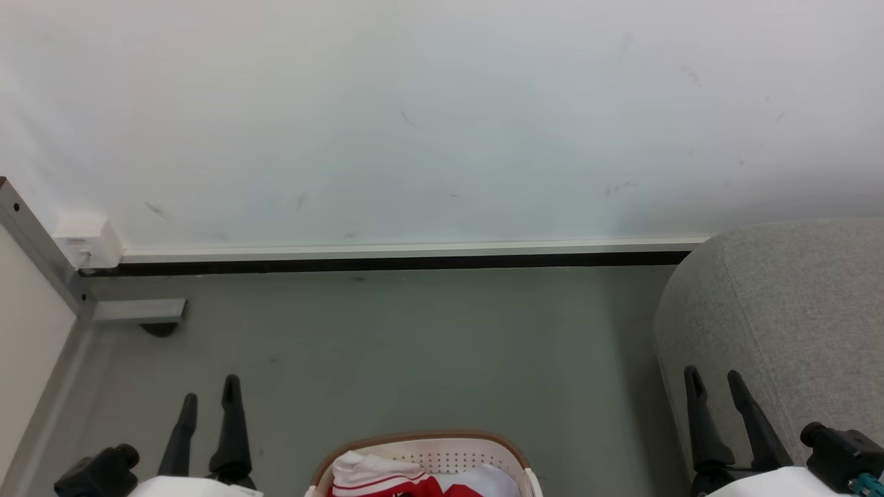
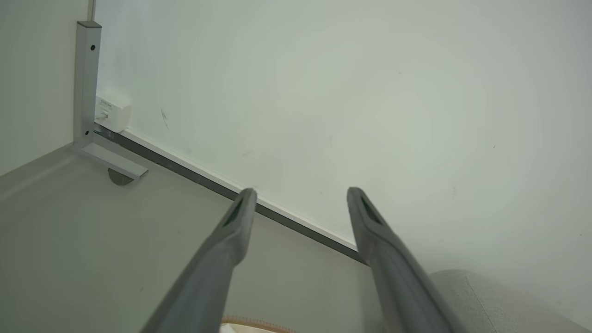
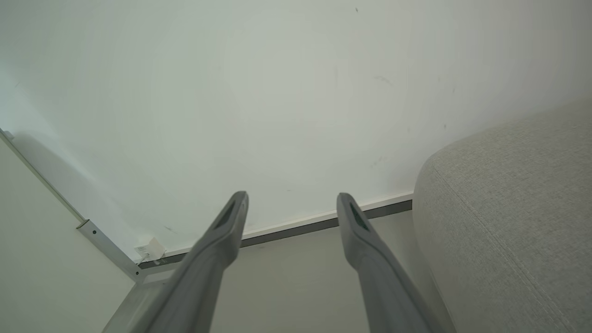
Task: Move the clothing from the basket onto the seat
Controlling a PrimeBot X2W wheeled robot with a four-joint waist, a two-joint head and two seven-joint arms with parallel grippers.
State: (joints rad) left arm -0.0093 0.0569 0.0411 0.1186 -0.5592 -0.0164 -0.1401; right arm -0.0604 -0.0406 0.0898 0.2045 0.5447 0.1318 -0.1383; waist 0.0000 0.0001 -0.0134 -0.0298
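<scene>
Both my left fingers and right fingers are spread wide with nothing in them, so I'd say the pickup hasn't started yet. Red clothing sits bunched in the basket between them, seat off to my right. Next move, I reckon: dip into the basket and pinch a decent fold.
</scene>
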